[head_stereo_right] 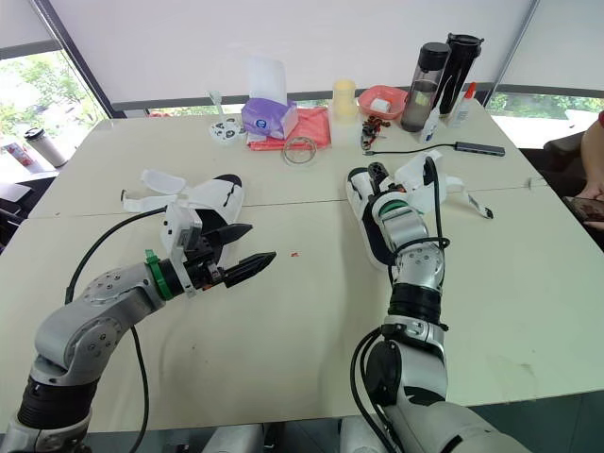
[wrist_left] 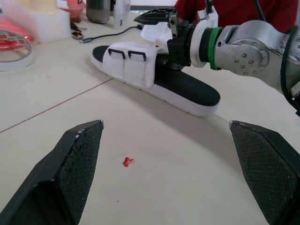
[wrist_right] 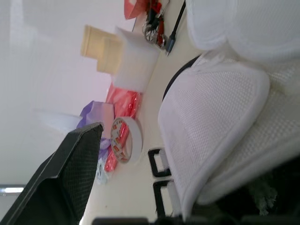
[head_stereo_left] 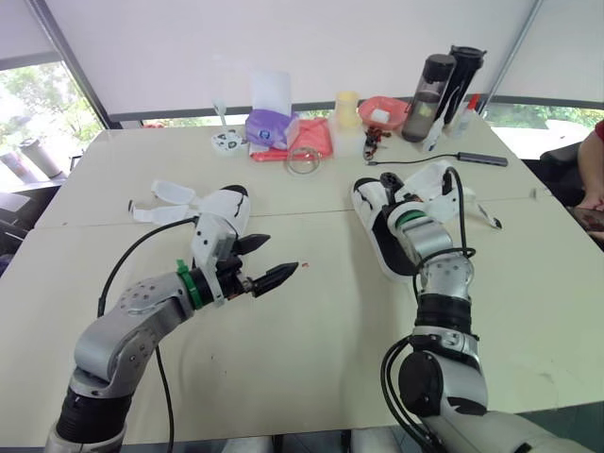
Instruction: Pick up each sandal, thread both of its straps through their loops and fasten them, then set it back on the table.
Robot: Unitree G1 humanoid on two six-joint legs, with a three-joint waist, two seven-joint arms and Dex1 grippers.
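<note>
Two white sandals with black soles lie on the table [head_stereo_left: 311, 359]. The left sandal [head_stereo_left: 222, 208] has its straps spread loose toward the table's left side. My left gripper [head_stereo_left: 281, 255] hovers open just in front of it, holding nothing. The right sandal [head_stereo_left: 382, 241] lies to the right of the table's middle, its two black loops [wrist_left: 126, 55] facing the left wrist camera. My right gripper [head_stereo_left: 420, 195] is down over this sandal's open straps. One finger [wrist_right: 70, 173] stands wide open, and the white mesh strap [wrist_right: 211, 122] covers the other.
Clutter lines the far edge: a purple pack [head_stereo_left: 269, 127], a red pouch [head_stereo_left: 313, 137], a tape roll [head_stereo_left: 304, 160], a pink bowl [head_stereo_left: 382, 111], dark bottles [head_stereo_left: 429, 85] and a black cable [head_stereo_left: 444, 159]. A person [head_stereo_left: 593, 160] sits at the right.
</note>
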